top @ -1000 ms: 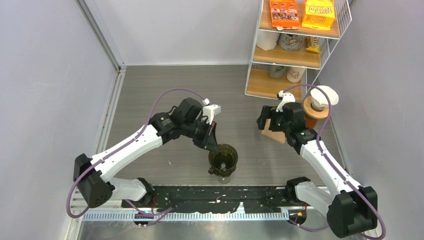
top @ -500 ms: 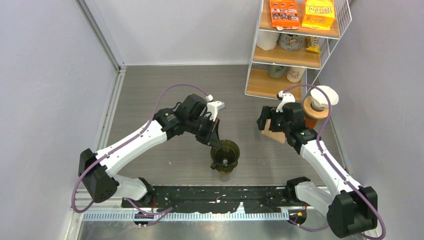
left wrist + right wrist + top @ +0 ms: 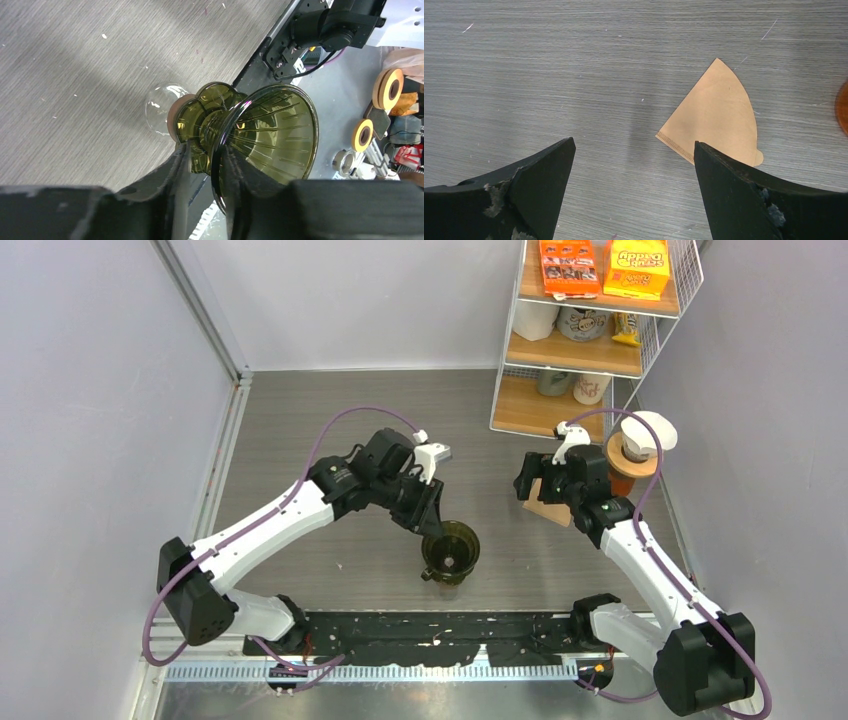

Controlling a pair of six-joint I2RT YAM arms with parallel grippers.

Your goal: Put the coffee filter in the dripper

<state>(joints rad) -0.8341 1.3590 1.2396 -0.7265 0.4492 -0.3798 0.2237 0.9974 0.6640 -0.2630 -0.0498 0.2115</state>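
While the left gripper (image 3: 207,156) is opening to release the wall of the olive-green glass dripper (image 3: 265,135), with one finger outside the cone and the other inside its rim, the coffee filter (image 3: 716,117) lies flat and untouched on the table (image 3: 330,410), well apart from the dripper and off to the right. In the top view we find the dripper near the front edge of the table, its mouth facing up. In the left wrist view its scalloped base meets a clear glass vessel (image 3: 162,107) with a brown collar, though we cannot tell whether it is fully seated there. The right gripper (image 3: 633,146) hangs above the table with its jaws spread wide and nothing between them. The folded, fan-shaped filter lies below it, nearer the right finger, and neither finger appears to touch the paper. We judge the step in hand to be the setting and steadying of the dripper, with the pick-up of the filter not yet begun. The next move calls for the right gripper to descend and close on an edge of the thin paper, which offers little to pinch while it lies flat. It must then carry the filter leftward and lower it point first into the cone. The left finger inside the rim would probably have to clear out first.
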